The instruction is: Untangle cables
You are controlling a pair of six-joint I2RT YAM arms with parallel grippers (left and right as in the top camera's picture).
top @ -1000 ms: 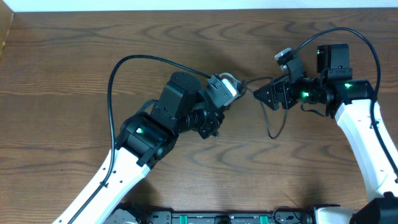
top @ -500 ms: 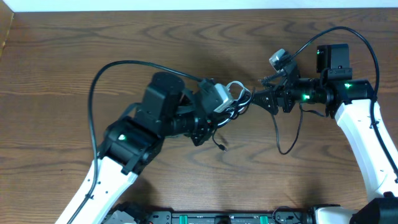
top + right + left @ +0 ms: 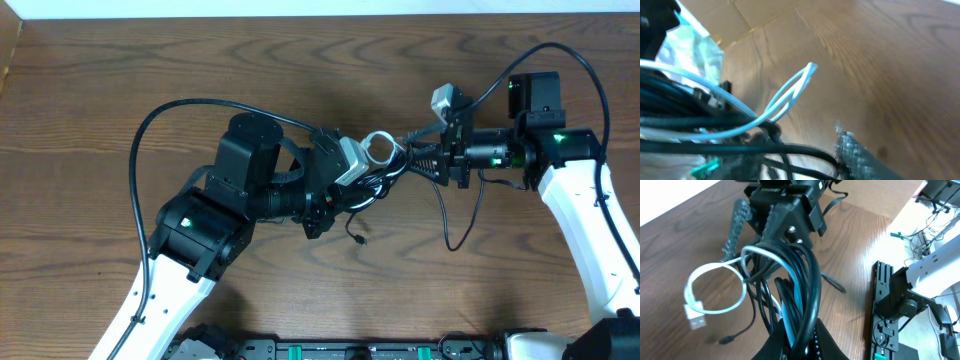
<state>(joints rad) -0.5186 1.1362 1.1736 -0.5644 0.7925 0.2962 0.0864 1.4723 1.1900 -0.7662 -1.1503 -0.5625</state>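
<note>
Between the fingers of the left gripper (image 3: 792, 337), which are pressed together, a bunch of strands is pinched: several loops of the black cable (image 3: 810, 280) and, among them, a run of the white cable (image 3: 757, 251). Straight out from these jaws the bunch is carried up and arched over, clear of the table (image 3: 300, 60). To one side of the jaws a loop of the white cable stands out from the black loops and ends in its flat white plug (image 3: 694, 321). Below that loop a small black plug (image 3: 726, 340) is seen low by the wood; whether it rests there cannot be told.

Beyond the top of the arch the right gripper (image 3: 415, 162) is met head-on. Its fingers are seen standing apart, right at the bunch. Whether a strand is touched or caught between them cannot be told, as its own wrist view is blurred. Behind those jaws a slack length of black cord hangs down, clear of the table.

The task is judged to be far from finished. Both cables are gathered in the one grip and crossed over each other, and only the white loop and its plug lie outside the black loops. The white cable remains to be drawn out of the black loops, and the two remain to be laid well apart.
</note>
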